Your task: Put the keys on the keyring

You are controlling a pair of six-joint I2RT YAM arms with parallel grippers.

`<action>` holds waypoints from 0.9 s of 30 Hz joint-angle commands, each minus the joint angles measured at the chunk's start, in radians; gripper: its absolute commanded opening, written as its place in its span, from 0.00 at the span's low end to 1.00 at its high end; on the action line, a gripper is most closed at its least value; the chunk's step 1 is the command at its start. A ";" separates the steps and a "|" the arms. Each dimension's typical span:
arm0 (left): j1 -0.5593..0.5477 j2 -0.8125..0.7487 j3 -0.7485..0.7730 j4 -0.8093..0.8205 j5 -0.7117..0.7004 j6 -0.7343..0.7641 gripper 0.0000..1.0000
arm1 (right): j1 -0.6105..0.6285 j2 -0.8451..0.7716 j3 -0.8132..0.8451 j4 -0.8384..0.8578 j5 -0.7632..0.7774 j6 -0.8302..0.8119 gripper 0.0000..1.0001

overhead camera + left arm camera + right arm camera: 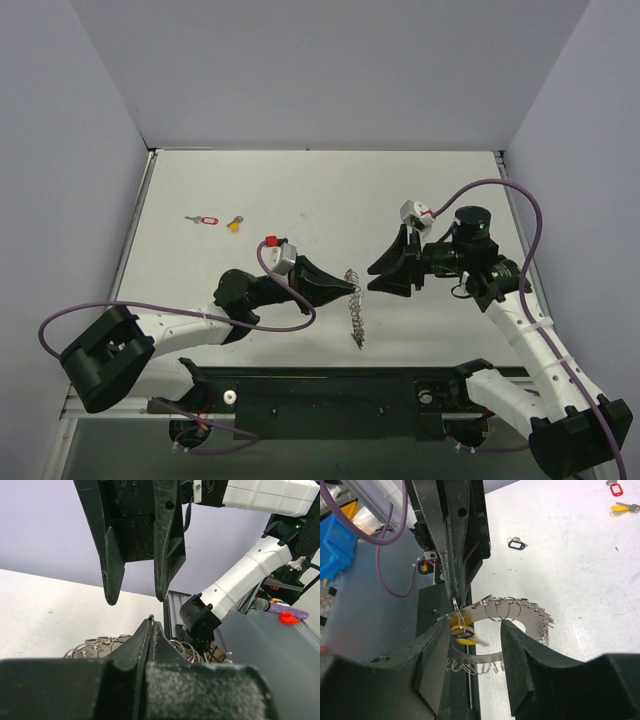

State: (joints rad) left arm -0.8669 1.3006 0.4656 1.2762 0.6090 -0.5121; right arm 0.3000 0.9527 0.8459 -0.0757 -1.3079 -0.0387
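your left gripper is closed, its black fingertips pinched onto one small split ring at the upper end of the floppy silver keyring of many small metal rings. from the pinch the keyring runs toward the arm bases, and its lower part hangs in the air above the white table. your right gripper faces the left one tip to tip, its fingers spread apart and gripping nothing. in its wrist view the pinched ring hangs in the gap between those fingers, and the band of rings curves away behind them. a small yellow piece sits at that ring (it is blurred, so you cannot tell whether it is threaded on). well off to the left on the table lie a small silver key with a red plastic tag and, just beside it, a small silver key with a yellow head, both well apart from the keyring. a small key with a black head lies on the table past the left gripper in the right wrist view.
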 commanded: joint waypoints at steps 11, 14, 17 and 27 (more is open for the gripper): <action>0.003 -0.038 -0.018 0.361 -0.006 -0.002 0.00 | 0.116 -0.032 0.088 -0.368 0.107 -0.550 0.38; 0.000 -0.034 -0.015 0.362 -0.005 -0.005 0.00 | 0.137 -0.019 0.088 -0.354 0.124 -0.550 0.36; -0.004 -0.027 -0.012 0.362 -0.006 -0.006 0.00 | 0.143 -0.009 0.081 -0.291 0.131 -0.489 0.35; -0.012 -0.017 -0.010 0.362 -0.011 -0.005 0.00 | 0.185 0.012 0.056 -0.085 0.116 -0.316 0.28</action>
State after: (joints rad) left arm -0.8745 1.2926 0.4370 1.2762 0.6083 -0.5121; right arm 0.4633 0.9512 0.8909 -0.2543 -1.1618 -0.4065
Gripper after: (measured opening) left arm 0.017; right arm 0.292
